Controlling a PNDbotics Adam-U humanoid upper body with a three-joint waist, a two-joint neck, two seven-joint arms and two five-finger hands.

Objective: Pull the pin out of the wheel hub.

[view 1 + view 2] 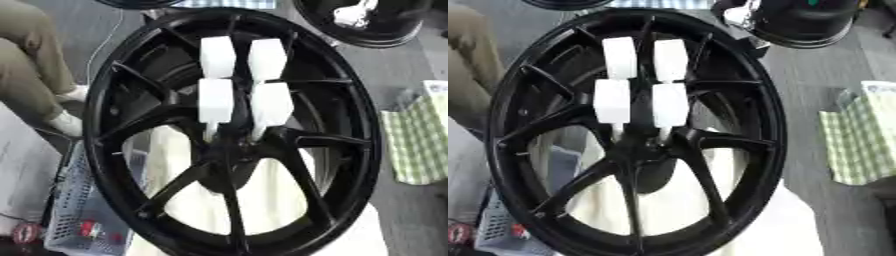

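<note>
Grey floor lies behind the black wheel hub point(236, 135); four white pins point(216, 100) stand upright; only part of a hand shows, so finger state cannot be told.

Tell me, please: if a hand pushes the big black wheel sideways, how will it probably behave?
The black wheel looks like rigid spoked metal, so it would probably not flex. It seems large and likely heavy. If it stands on its rim, it might roll or tip; its support is not visible.
</note>
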